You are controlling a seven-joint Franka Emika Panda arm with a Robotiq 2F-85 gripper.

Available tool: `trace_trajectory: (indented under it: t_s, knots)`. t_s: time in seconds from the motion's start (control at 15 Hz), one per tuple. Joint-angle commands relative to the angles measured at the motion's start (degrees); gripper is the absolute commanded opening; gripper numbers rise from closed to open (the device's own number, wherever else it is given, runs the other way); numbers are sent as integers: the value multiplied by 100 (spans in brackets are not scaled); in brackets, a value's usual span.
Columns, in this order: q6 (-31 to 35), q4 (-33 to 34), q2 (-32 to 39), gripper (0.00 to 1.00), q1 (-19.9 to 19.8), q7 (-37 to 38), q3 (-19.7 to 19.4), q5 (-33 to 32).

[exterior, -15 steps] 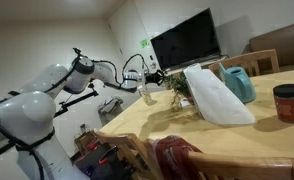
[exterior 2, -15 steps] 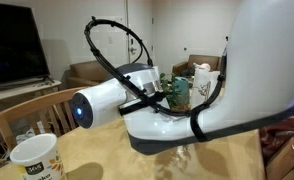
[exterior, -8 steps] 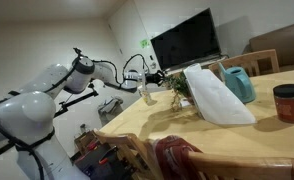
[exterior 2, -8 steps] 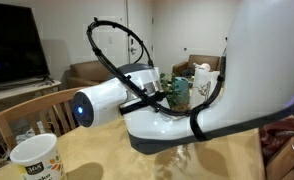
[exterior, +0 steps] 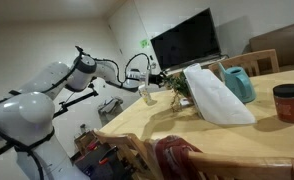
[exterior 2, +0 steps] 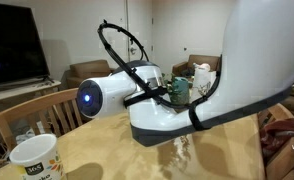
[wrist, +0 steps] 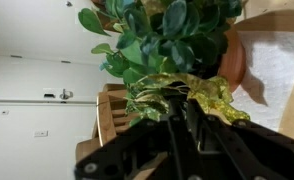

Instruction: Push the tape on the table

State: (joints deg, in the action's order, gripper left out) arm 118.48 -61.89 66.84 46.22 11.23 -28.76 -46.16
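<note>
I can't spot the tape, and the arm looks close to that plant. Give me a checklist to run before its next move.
1. Tape located: cannot tell; none recognisable in any view.
2. Clearance ahead: not ok; the potted plant fills the wrist view just beyond the gripper.
3. Jaws' opening: slight; cannot tell whether it is changing.
4. Gripper near the table: ok, at its far end in an exterior view.
5. White bag and black-lidded jar out of the way: jar ok, far from the gripper; bag not ok, close to it beside the plant.
</note>
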Motion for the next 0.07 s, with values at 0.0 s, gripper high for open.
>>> trace_trajectory:
  t_s: [0.0]
  knots:
    - [0, 0, 9, 23, 13, 2, 0, 0]
